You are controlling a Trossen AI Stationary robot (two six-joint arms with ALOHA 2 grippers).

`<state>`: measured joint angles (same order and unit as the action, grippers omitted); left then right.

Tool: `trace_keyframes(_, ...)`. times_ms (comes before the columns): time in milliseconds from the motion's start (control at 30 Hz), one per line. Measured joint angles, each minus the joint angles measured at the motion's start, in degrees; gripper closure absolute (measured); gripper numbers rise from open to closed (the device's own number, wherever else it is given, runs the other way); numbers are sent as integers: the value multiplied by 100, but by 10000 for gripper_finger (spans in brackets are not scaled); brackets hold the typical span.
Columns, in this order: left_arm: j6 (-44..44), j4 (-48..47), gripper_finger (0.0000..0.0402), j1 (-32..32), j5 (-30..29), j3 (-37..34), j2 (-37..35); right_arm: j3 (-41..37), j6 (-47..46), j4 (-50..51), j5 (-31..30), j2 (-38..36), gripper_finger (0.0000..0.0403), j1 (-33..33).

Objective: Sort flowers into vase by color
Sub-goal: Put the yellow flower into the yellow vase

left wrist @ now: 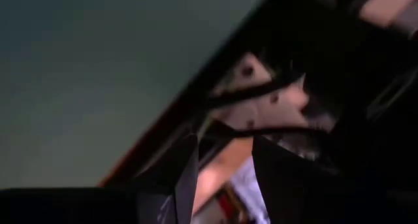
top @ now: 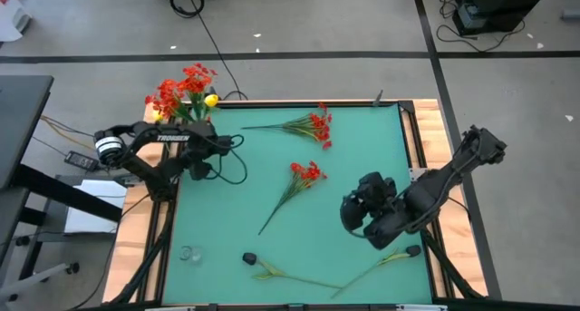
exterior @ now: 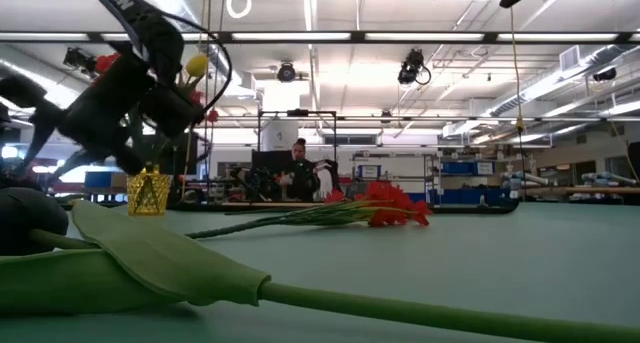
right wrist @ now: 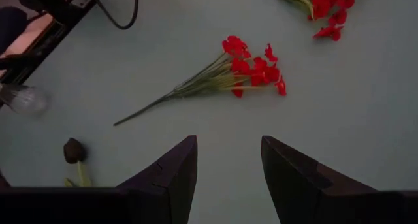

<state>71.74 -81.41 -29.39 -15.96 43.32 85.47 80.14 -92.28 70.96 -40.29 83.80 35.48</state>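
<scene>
Flowers half sorted, both arms over the green table

At the far left corner the yellow vase (exterior: 148,193) already carries a bunch of red sprays (top: 181,89) and two yellow tulip heads (top: 211,101); the left gripper (top: 210,150) hangs just beside it, fingers (left wrist: 186,178) parted with nothing between them. Across the mat (top: 362,166) lie a red spray near the far edge (top: 313,125), another at the middle (top: 304,175), and two long stems (top: 281,273) along the near edge. On the right, the right gripper (top: 349,216) hovers with its fingers (right wrist: 171,175) partly open, empty
</scene>
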Motion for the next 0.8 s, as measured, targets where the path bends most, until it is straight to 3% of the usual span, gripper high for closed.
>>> trace_keyframes(400,463,903,251,-241,-376,-61,-11,0,-272,-144,-165,231,224,177)
trace_keyframes(800,1126,660,251,-738,-230,-138,392,0,-318,-184,-205,235,224,354)
